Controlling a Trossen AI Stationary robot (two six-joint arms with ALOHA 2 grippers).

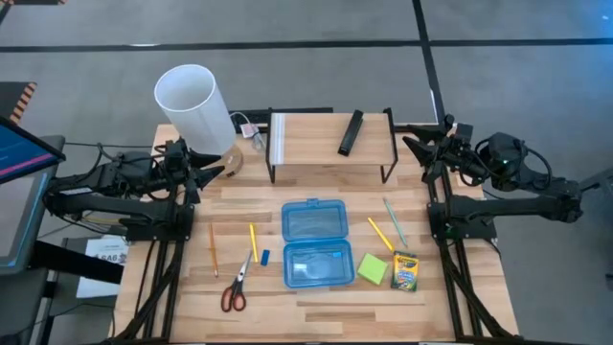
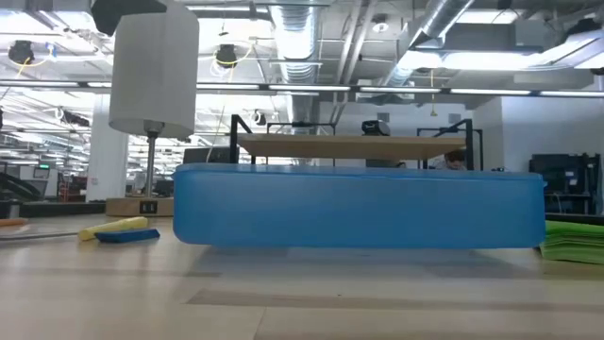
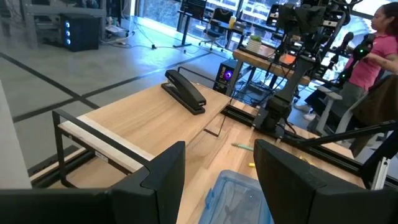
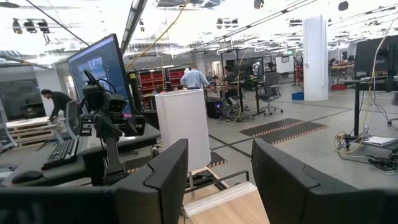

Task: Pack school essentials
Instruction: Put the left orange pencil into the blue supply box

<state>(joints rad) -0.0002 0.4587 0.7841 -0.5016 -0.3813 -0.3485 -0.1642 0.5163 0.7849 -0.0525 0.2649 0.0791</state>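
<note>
Nothing packed yet; every item lay loose around the open case.

The clear blue plastic case (image 1: 312, 243) sat mid-table, empty as far as I could judge. Red-handled scissors (image 1: 236, 285), thin pencils (image 1: 213, 248) and a small eraser (image 1: 265, 257) lay to one side, a square sticky pad (image 1: 373, 269) and a glossy crayon box (image 1: 405, 272) to the other. The left gripper (image 1: 213, 173) and right gripper (image 1: 418, 155) waited at the back, claws spread.

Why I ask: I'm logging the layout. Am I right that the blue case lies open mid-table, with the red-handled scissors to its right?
Not quite. The blue case does lie open mid-table, but the red-handled scissors lie to its left, as the high view shows.
</note>
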